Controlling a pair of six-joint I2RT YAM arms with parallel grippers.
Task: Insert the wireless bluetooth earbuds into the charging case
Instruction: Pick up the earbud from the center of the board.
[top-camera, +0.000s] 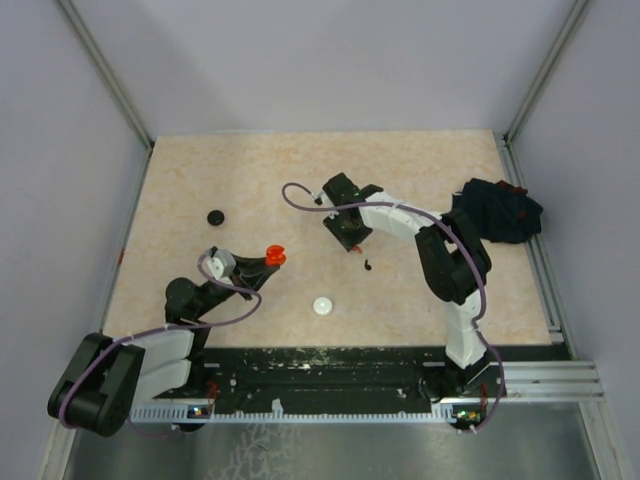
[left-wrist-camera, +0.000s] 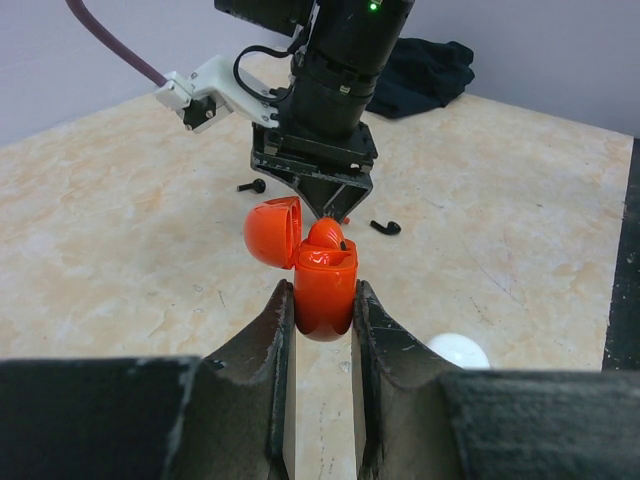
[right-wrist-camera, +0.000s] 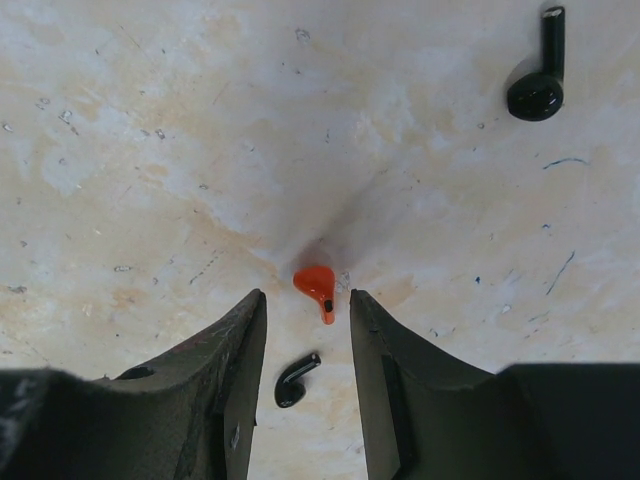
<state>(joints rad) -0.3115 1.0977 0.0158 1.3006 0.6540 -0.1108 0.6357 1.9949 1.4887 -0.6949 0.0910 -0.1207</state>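
My left gripper (left-wrist-camera: 322, 300) is shut on a red-orange charging case (left-wrist-camera: 325, 285), held upright with its lid (left-wrist-camera: 272, 230) flipped open; a red-orange earbud (left-wrist-camera: 325, 237) shows in its mouth. In the top view the case (top-camera: 273, 256) sits left of centre. My right gripper (right-wrist-camera: 307, 297) is open, pointing down at the table. A second red-orange earbud (right-wrist-camera: 316, 285) lies on the table between its fingertips, touching neither. A black earbud (right-wrist-camera: 296, 379) lies further back between the fingers, and another black earbud (right-wrist-camera: 538, 85) lies at the upper right.
A round black disc (top-camera: 215, 216) lies at the left of the table and a white disc (top-camera: 322, 306) near the front middle. A dark navy cloth bundle (top-camera: 497, 212) sits at the right edge. Wall rails border both sides.
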